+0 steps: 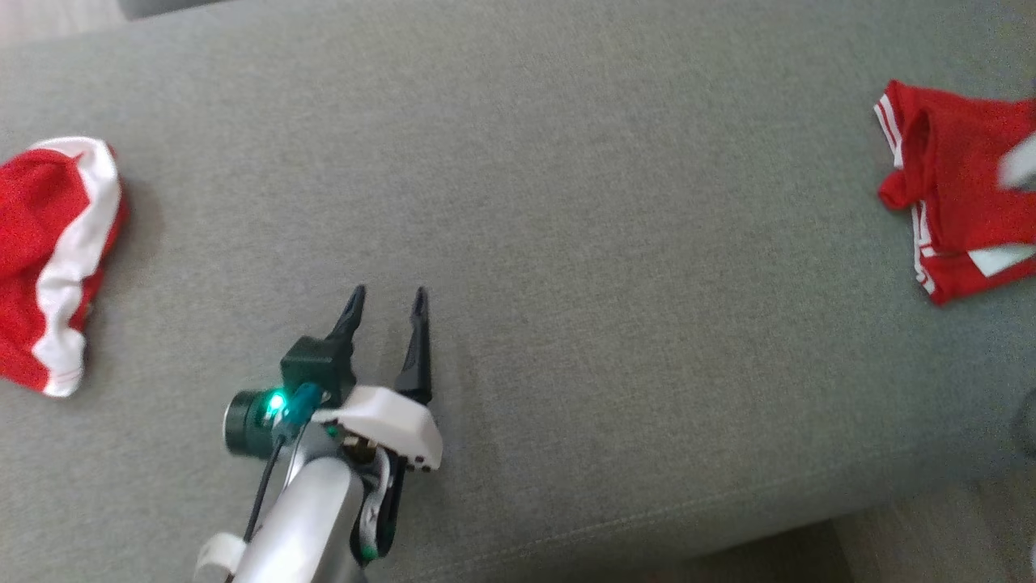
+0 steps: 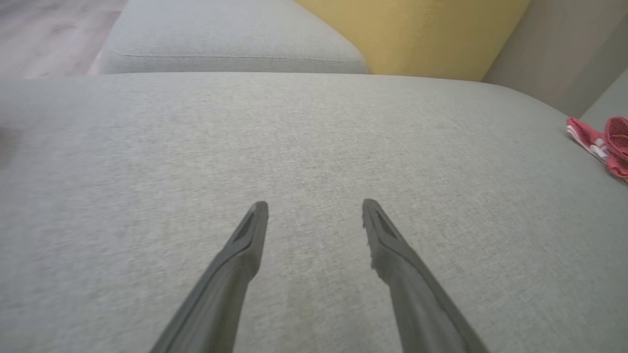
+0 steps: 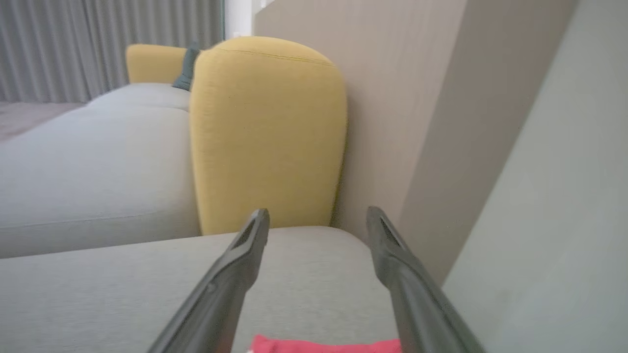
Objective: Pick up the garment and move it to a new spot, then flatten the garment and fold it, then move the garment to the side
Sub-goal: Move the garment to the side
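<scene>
1. Garments number two, both red, lying well apart on the grey sofa seat [image 1: 566, 202].
2. One, the red garment with white stripes [image 1: 955, 210], lies folded at the seat's right edge.
3. The other, the red garment with a white band [image 1: 40, 243], is bunched at the left edge.
4. Near the front edge, the left gripper [image 1: 389, 291] is over bare fabric, fingers spread, grasping nothing.
5. Above the striped cloth, the right gripper [image 3: 318, 212] is released, fingers apart and empty.
6. Two yellow cushions [image 3: 265, 132] stand behind.
</scene>
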You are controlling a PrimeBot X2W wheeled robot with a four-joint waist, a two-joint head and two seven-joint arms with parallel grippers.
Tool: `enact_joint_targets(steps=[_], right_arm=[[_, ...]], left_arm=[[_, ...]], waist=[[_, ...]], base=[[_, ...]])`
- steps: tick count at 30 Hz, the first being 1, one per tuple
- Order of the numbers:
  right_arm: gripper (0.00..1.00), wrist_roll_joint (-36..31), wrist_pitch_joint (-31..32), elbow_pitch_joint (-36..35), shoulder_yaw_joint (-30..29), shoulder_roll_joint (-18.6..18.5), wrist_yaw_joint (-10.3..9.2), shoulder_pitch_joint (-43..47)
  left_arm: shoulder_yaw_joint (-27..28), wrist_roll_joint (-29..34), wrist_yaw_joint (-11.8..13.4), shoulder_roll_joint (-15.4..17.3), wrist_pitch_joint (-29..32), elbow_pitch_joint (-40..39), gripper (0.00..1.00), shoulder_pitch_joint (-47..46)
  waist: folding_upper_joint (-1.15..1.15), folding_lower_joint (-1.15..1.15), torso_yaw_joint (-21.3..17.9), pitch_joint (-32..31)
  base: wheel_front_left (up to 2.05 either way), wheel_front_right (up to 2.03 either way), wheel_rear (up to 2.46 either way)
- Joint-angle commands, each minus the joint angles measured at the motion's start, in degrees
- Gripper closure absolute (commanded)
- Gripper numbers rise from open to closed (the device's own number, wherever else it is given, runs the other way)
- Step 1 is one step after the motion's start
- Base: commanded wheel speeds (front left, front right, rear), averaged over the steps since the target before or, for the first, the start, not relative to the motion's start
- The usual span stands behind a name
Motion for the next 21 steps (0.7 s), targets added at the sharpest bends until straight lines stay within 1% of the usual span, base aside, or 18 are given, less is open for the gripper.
enact_joint_targets(steps=[1, 5, 7, 10, 11, 13, 15, 21], right_arm=[[0.00, 0.5, -0.8, -4.2, 1.7, 2.1, 0.37, 1.9], [0.00, 3.4, -0.8, -10.3, 5.2, 7.0, 0.37, 7.3], [0.00, 5.4, -0.8, -12.0, 7.0, 9.0, 0.37, 10.4], [0.00, 7.3, -0.8, -13.9, 9.0, 11.0, 0.37, 14.8], [0.00, 7.3, -0.8, -13.9, 9.0, 11.0, 0.37, 14.8], [0.00, 8.4, -0.8, -14.7, 9.4, 12.6, 0.37, 17.7], [0.00, 8.5, -0.8, -16.1, 9.8, 14.5, 0.37, 21.6], [0.00, 7.9, -0.8, -18.4, 10.5, 17.2, 0.37, 27.6]], left_arm=[[2.5, 0.5, 0.6, 0.2, -0.7, -2.1, 0.00, 0.5], [4.2, 0.4, 1.2, 0.2, -0.7, -2.7, 0.00, 2.0], [4.8, 0.6, 1.4, 0.2, -0.7, -2.9, 0.00, 2.8], [5.6, 0.4, 1.8, 0.2, -0.7, -3.3, 0.00, 3.8], [5.6, 0.4, 1.8, 0.2, -0.7, -3.3, 0.00, 3.8], [6.3, 0.4, 2.0, 0.2, -0.7, -3.7, 0.00, 4.5], [7.2, 0.7, 2.2, 0.2, -0.7, -4.0, 0.00, 5.5], [9.8, 1.7, 2.2, 0.2, -0.7, -4.9, 0.00, 8.0]], waist=[[0.00, 0.00, 1.0, -1.5], [0.00, 0.00, 3.1, -3.6], [0.00, 0.00, 4.3, -4.6], [0.00, 0.00, 6.2, -6.0], [0.00, 0.00, 6.2, -6.0], [0.00, 0.00, 7.5, -7.0], [0.00, 0.00, 9.1, -8.5], [0.00, 0.00, 10.9, -11.5]], base=[[0.00, 0.00, 0.00], [0.00, 0.00, 0.00], [0.00, 0.00, 0.00], [0.00, 0.00, 0.00], [0.00, 0.00, 0.00], [0.00, 0.00, 0.00], [0.00, 0.00, 0.00], [0.00, 0.00, 0.00]])
